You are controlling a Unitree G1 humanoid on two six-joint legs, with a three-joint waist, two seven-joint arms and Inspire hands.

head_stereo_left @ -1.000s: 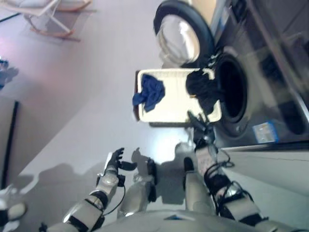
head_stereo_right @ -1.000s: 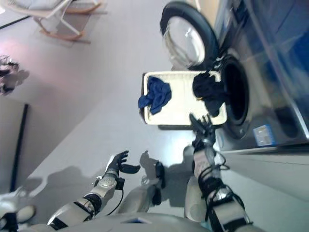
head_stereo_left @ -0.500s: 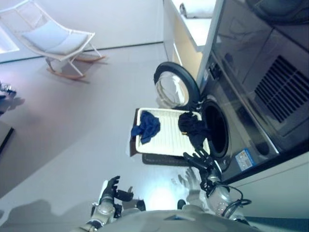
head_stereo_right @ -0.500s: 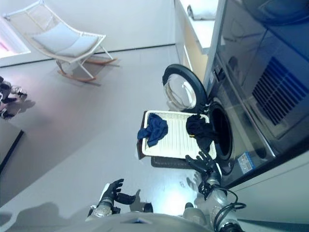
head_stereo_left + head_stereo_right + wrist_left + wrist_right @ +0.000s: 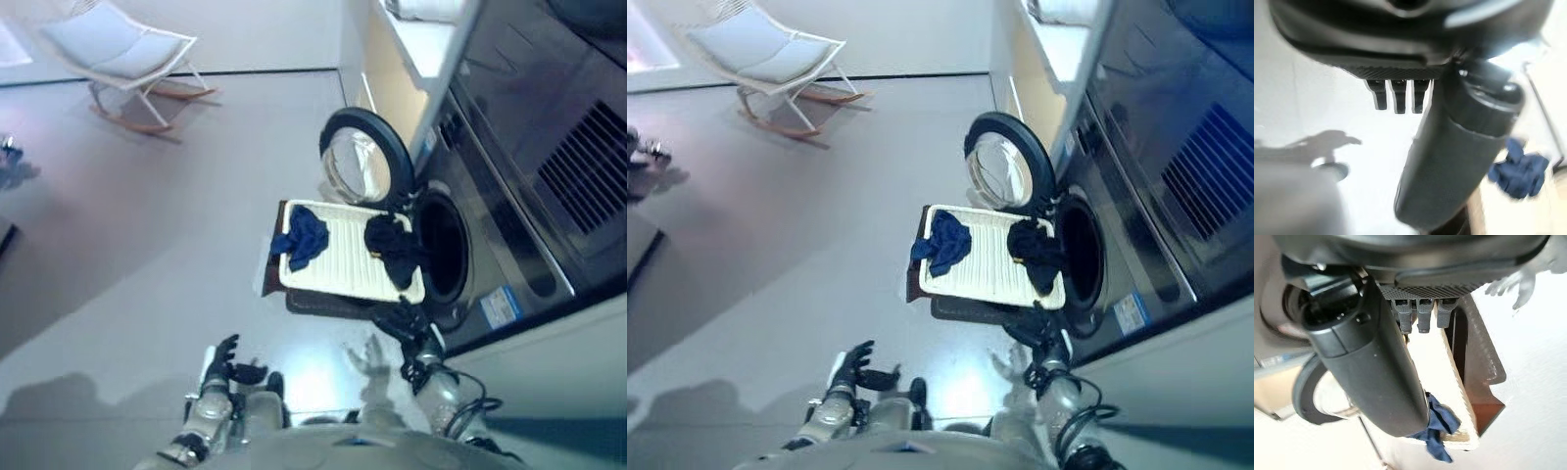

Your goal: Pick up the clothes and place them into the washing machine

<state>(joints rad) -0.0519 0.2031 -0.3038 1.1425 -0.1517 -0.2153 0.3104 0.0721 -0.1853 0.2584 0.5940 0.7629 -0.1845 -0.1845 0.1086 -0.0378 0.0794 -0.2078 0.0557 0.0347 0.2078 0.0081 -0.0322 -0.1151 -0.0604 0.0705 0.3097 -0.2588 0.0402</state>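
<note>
A cream slatted tray (image 5: 348, 279) sits on a dark brown stand against the washing machine (image 5: 509, 225), whose round door (image 5: 367, 168) stands open. A blue garment (image 5: 300, 236) lies at the tray's edge farthest from the drum, and a black garment (image 5: 392, 247) is heaped at the edge by the drum opening (image 5: 446, 255). Both hands are empty: the left hand (image 5: 225, 364) hangs over bare floor with relaxed, spread fingers, and the right hand (image 5: 409, 323) hovers at the tray's near corner, fingers straight. The right wrist view shows the tray's side wall and the blue cloth from above. A white rocking chair (image 5: 774, 59) stands well apart.
</note>
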